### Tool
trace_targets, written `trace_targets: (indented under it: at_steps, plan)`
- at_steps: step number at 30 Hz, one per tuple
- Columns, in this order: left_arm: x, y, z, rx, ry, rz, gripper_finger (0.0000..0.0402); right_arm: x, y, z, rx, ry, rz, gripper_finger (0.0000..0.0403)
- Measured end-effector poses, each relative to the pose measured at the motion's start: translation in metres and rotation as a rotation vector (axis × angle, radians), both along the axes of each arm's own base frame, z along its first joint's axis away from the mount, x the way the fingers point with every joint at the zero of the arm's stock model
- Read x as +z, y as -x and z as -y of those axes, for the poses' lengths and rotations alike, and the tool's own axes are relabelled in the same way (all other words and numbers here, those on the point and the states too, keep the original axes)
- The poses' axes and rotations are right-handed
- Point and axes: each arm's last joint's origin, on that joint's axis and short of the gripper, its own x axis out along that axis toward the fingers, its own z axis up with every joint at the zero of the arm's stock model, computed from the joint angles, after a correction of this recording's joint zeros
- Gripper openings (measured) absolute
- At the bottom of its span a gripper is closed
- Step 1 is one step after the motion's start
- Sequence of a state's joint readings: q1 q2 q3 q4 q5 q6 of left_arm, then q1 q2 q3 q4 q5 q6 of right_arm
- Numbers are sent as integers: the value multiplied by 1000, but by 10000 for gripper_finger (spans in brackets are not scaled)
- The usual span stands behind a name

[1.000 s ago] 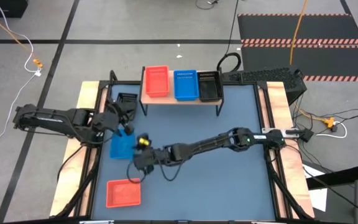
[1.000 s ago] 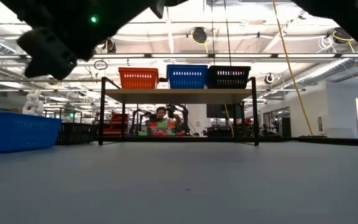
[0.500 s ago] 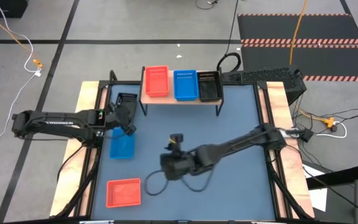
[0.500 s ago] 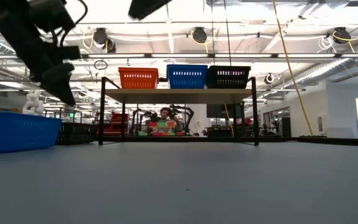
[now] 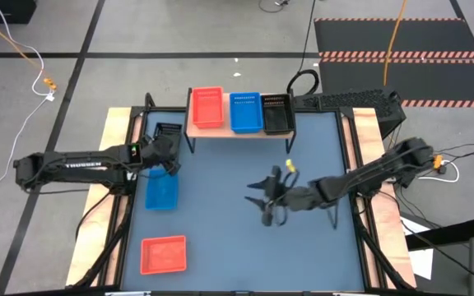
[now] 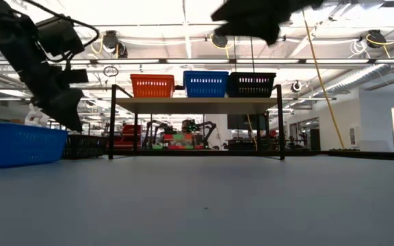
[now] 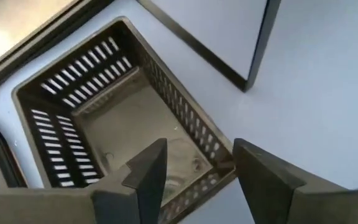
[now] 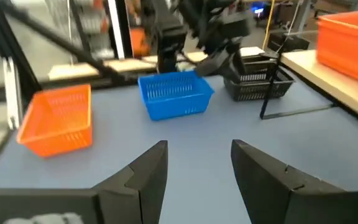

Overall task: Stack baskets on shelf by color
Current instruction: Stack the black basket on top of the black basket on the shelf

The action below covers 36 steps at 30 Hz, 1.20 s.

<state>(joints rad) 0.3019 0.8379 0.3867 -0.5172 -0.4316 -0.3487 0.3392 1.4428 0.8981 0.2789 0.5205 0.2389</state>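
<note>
Fingers [image 7: 148,177] of left gripper [image 7: 194,180] parted over black basket [image 7: 114,134]; right gripper [image 8: 197,168] likewise empty.

Both arms are dark, slim and jointed. The left arm [image 5: 81,164] carries white lettering and a small green light. The right arm [image 5: 360,177] has a yellow tag near its wrist, and black cables loop beneath it.
</note>
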Motion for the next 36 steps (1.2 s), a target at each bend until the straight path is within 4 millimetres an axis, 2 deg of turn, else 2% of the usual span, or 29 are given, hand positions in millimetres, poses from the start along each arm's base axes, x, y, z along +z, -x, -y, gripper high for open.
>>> trace_targets:
  at_steps: [3, 8, 17, 21, 29, 36]
  plan:
    - [-7, 1, -3, -39, 19, 16, 171, -11, 20, 7, -10, -68, 100, 170]
    - [-16, 4, -6, -58, 31, 8, 144, -13, 43, 11, 7, -121, 231, 170]
    - [-13, 3, -9, -22, 39, 36, 103, -16, 51, 5, 39, -130, 228, 170]
    - [-4, 0, -10, -19, 6, 53, 117, -16, 52, 5, 39, -128, 227, 170]
    - [-1, -1, -11, -1, 9, 77, 186, -16, 51, 5, 38, -130, 228, 170]
    - [-14, -1, -11, -22, -14, 119, 208, -15, 51, 5, 38, -138, 248, 170]
